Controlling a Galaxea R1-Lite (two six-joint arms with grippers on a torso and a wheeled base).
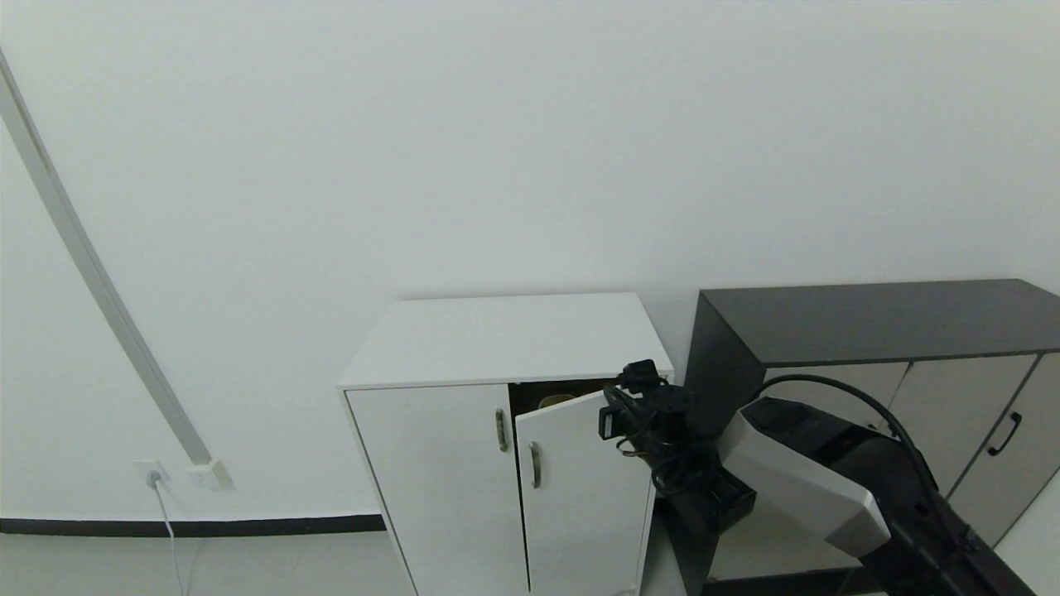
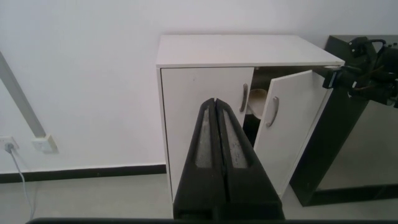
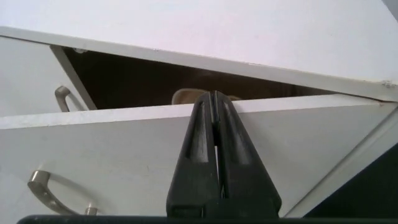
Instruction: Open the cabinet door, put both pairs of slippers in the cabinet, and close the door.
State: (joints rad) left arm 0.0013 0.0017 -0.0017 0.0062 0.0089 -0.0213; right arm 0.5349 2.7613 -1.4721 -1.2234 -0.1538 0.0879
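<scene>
Over on the far left, got a grey plastic conduit strip [image 1: 91,265] slanting down the plain white wall [image 1: 530,124] to a white wall socket [image 1: 151,473] with a pale cable plugged in. Next along, a low white two-door wooden cabinet [image 1: 505,339]: left door [image 1: 439,488] flat shut, right door [image 1: 584,497] standing partway open, short curved metal handles [image 1: 501,430] on both. Left gripper [image 2: 215,102] well back from the cabinet, aimed at the shut door, black fingers pressed tight together, holding nothing. Through the gap above the open door, a pale beige rounded slipper [image 3: 184,96] inside the cabinet, mostly hidden. Right gripper [image 3: 215,99] right at that door's top edge, pinched closed too, nothing in it; can't tell if actually touching. Further right, just beside, a dark-topped cabinet [image 1: 869,319] with grey doors and a black handle [image 1: 1004,434].
</scene>
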